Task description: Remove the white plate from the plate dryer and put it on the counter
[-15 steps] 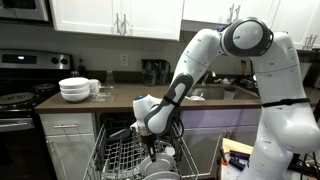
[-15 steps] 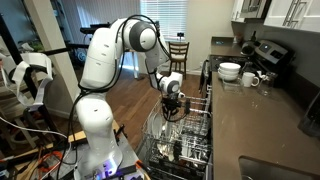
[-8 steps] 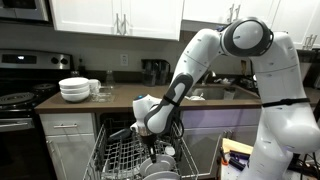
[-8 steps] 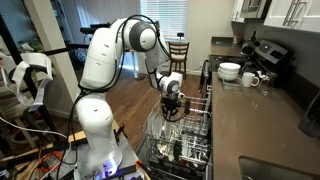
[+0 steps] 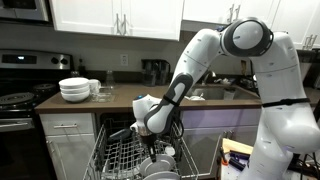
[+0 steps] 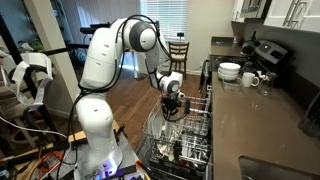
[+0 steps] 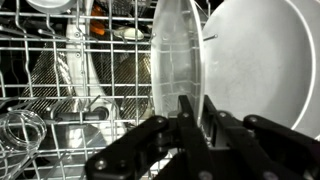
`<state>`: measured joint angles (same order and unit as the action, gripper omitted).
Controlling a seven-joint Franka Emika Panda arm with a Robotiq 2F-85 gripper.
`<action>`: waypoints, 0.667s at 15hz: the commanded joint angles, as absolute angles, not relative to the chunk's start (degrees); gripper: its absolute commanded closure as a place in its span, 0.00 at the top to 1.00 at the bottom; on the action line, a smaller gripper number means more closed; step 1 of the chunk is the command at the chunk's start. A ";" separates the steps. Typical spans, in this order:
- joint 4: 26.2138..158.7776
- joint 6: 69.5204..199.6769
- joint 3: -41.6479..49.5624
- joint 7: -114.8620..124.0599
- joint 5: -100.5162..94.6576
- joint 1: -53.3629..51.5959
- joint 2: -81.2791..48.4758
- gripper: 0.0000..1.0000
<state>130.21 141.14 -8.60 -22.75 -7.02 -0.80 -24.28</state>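
In the wrist view a white plate (image 7: 175,50) stands on edge among the tines of the plate dryer (image 7: 60,70). My gripper (image 7: 197,118) is slightly open around its lower rim, one finger on each side. A second white plate (image 7: 262,62) stands right behind it, face on. In both exterior views the gripper (image 5: 152,140) (image 6: 172,108) reaches down into the grey wire plate dryer (image 5: 122,156) (image 6: 192,140), below the dark brown counter (image 5: 125,101) (image 6: 262,118).
A stack of white bowls (image 5: 75,90) (image 6: 230,71) and mugs (image 5: 96,87) (image 6: 250,79) sit on the counter near the black stove (image 5: 20,98). A glass (image 7: 20,130) and other dishes fill the plate dryer. A sink (image 5: 215,93) lies behind the arm.
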 commanded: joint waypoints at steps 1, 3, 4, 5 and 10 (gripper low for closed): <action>129.51 138.32 -9.27 -25.63 -5.55 0.32 -23.29 0.00; 129.57 136.93 -9.74 -26.32 -4.31 0.63 -22.67 0.02; 129.72 136.22 -9.86 -26.56 -3.82 0.71 -22.14 0.02; 129.82 135.45 -10.11 -27.09 -2.95 1.05 -21.48 0.02; 129.81 129.24 -10.96 -32.73 0.30 2.28 -16.93 0.02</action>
<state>129.58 134.48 -9.74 -28.34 -2.22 0.79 -21.67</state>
